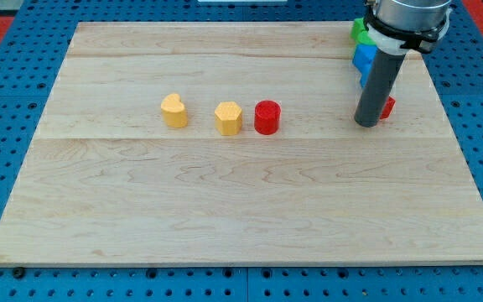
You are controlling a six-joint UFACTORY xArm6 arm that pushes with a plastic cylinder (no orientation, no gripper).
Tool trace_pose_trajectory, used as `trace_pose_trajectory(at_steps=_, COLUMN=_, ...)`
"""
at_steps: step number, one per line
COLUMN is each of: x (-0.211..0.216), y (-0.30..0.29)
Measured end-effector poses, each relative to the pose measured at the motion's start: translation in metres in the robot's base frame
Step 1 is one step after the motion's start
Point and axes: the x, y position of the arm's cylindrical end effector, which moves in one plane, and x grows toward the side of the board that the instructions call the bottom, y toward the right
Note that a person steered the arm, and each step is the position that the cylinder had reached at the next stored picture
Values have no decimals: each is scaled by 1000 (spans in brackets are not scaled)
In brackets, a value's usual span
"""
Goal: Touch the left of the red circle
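Resting well right of red circle (267, 117) — my tip (366, 122)

My tip (366, 123) rested on the wooden board (225, 210) toward the view's right, well apart from the red circle (267, 117); that red circle stood near the board's middle, with a yellow hexagonal block (229, 117) just beside it on the view's left and a yellow heart (173, 110) farther left; a second red block (387, 106) peeked out from behind the rod at its right, its shape hidden; a blue block (363, 58) and a green block (360, 31) sat above the tip near the board's top right, both partly covered by the arm; blue pegboard (7, 101) surrounded the board
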Motion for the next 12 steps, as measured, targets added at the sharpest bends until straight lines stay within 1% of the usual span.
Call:
trace_pose_trajectory(at_steps=5, x=0, y=9)
trace_pose_trajectory(at_steps=6, x=6, y=-3)
trace_pose_trajectory(at_steps=7, x=12, y=-34)
trace_pose_trajectory(at_steps=8, x=12, y=-80)
trace_pose_trajectory(at_steps=9, x=28, y=-110)
trace_pose_trajectory(at_steps=11, x=32, y=-191)
trace_pose_trajectory(at_steps=12, x=22, y=-193)
